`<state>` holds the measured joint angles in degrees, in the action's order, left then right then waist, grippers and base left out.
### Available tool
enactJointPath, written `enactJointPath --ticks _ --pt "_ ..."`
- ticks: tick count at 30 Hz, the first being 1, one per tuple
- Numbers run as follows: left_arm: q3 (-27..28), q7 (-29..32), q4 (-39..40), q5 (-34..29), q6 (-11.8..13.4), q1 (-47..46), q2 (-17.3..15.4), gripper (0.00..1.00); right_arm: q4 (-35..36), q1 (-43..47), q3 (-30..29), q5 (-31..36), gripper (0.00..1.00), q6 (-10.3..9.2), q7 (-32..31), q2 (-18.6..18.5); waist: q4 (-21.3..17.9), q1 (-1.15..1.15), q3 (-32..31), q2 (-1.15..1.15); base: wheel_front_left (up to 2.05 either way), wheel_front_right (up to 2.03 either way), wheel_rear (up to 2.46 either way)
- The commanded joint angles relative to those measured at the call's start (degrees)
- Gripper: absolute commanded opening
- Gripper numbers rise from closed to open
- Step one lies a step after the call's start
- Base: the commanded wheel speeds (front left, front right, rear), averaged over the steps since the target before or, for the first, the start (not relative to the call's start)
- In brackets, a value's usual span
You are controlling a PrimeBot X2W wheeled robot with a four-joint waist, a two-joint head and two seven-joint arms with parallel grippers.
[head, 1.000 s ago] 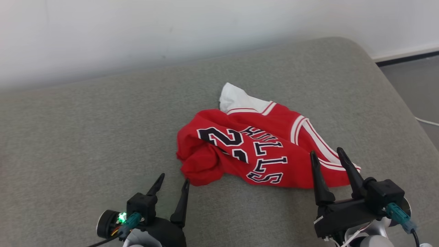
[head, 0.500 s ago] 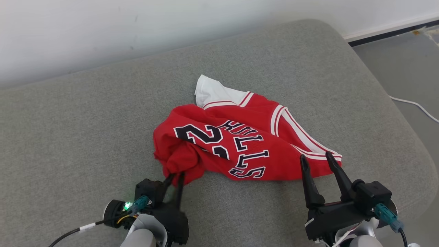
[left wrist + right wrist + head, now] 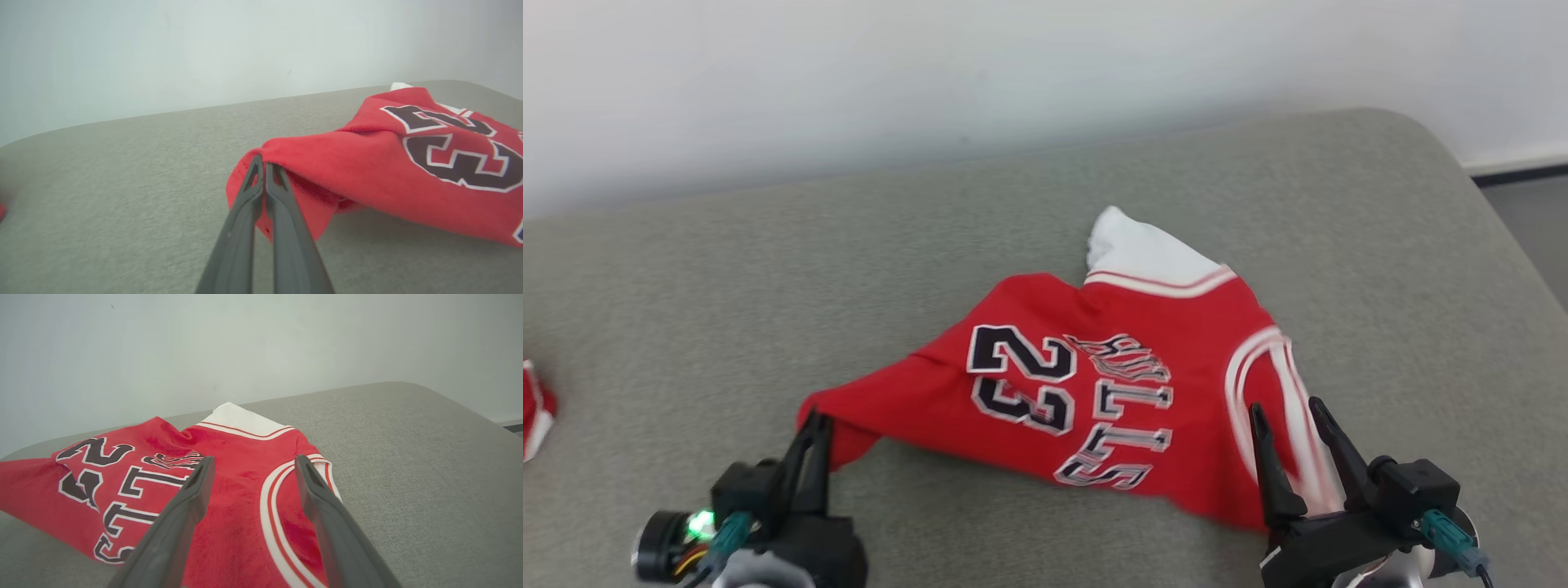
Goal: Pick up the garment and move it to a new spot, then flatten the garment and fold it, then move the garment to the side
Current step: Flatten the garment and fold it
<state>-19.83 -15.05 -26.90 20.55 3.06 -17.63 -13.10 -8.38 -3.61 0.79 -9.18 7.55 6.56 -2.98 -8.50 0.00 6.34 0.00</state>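
The garment [image 3: 1094,384] is a red jersey with white trim and black number 23, lying on the grey cushion [image 3: 768,269]. My left gripper [image 3: 815,425] is shut on the garment's left corner, pulling it out into a stretched point; the left wrist view shows the pinched garment [image 3: 367,163] at the left gripper [image 3: 261,163]. My right gripper [image 3: 1282,416] stands open over the garment's right edge by the white armhole stripe, nothing between its fingers. In the right wrist view the right gripper [image 3: 253,463] hovers above the garment [image 3: 143,486].
A second piece of red and white cloth [image 3: 535,408] lies at the cushion's far left edge. A pale wall [image 3: 931,73] runs behind the cushion. Dark floor [image 3: 1527,204] shows at the right past the cushion's rounded corner.
My left gripper has gone from open to shut on the garment's left corner and drawn it out to the left, unbunching the cloth. The head camera has also shifted.
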Motion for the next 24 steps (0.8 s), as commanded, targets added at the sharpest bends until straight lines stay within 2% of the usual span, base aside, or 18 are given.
enactJointPath --ticks 1,6,10,12,14,15,18,22,24 --pt "0.98 -0.18 1.93 -0.48 0.82 2.39 -1.28 0.00 -0.14 0.86 -0.02 -0.39 1.00 -0.13 0.00 0.18 5.46 0.00 -2.85 0.00 0.00 0.00 0.00" --pt "2.17 1.22 9.17 -0.88 3.14 8.77 -4.76 0.00 -0.40 1.16 0.03 -0.66 1.00 -0.13 -0.22 0.18 8.57 0.00 -2.79 0.00 0.00 0.00 0.00" --pt "1.95 3.85 12.62 0.72 4.46 14.86 -4.82 0.00 -0.92 0.85 -0.05 -0.83 1.00 -0.13 0.11 0.18 9.42 0.00 -2.52 0.00 0.00 0.00 0.00" --pt "2.13 3.96 13.07 2.37 4.57 16.54 -3.64 0.00 -1.20 0.85 -0.06 -0.89 1.00 -0.13 0.15 0.18 9.59 0.00 -2.54 0.00 0.00 0.00 0.00" --pt "1.61 4.05 12.05 1.58 4.95 17.90 -3.92 0.97 -1.49 0.97 -0.16 -0.94 1.00 -0.13 0.21 0.17 9.69 0.00 -2.78 0.00 0.00 0.00 0.00" --pt "1.74 3.49 11.86 1.87 4.93 18.15 -3.66 1.00 -1.62 1.02 -0.21 -0.94 1.00 -0.13 0.17 0.18 9.69 0.00 -2.93 0.00 0.00 0.00 0.00" --pt "3.79 1.40 13.26 3.63 5.15 18.39 -2.35 1.00 -1.97 1.14 -1.07 -0.52 1.00 -0.13 0.00 0.15 9.71 0.00 -3.58 0.00 0.00 0.00 0.00" --pt "8.08 -0.01 18.76 3.80 6.23 19.47 -1.47 1.00 -2.10 1.59 -1.92 -0.48 1.00 -0.13 0.01 0.17 9.80 0.00 -4.23 0.00 0.00 0.00 0.00" --pt "10.01 -0.14 22.27 1.98 6.49 19.47 -1.65 1.00 -2.14 1.61 -2.40 -0.75 1.00 -0.13 -0.06 0.16 9.80 0.00 -4.34 0.00 0.00 0.00 0.00"
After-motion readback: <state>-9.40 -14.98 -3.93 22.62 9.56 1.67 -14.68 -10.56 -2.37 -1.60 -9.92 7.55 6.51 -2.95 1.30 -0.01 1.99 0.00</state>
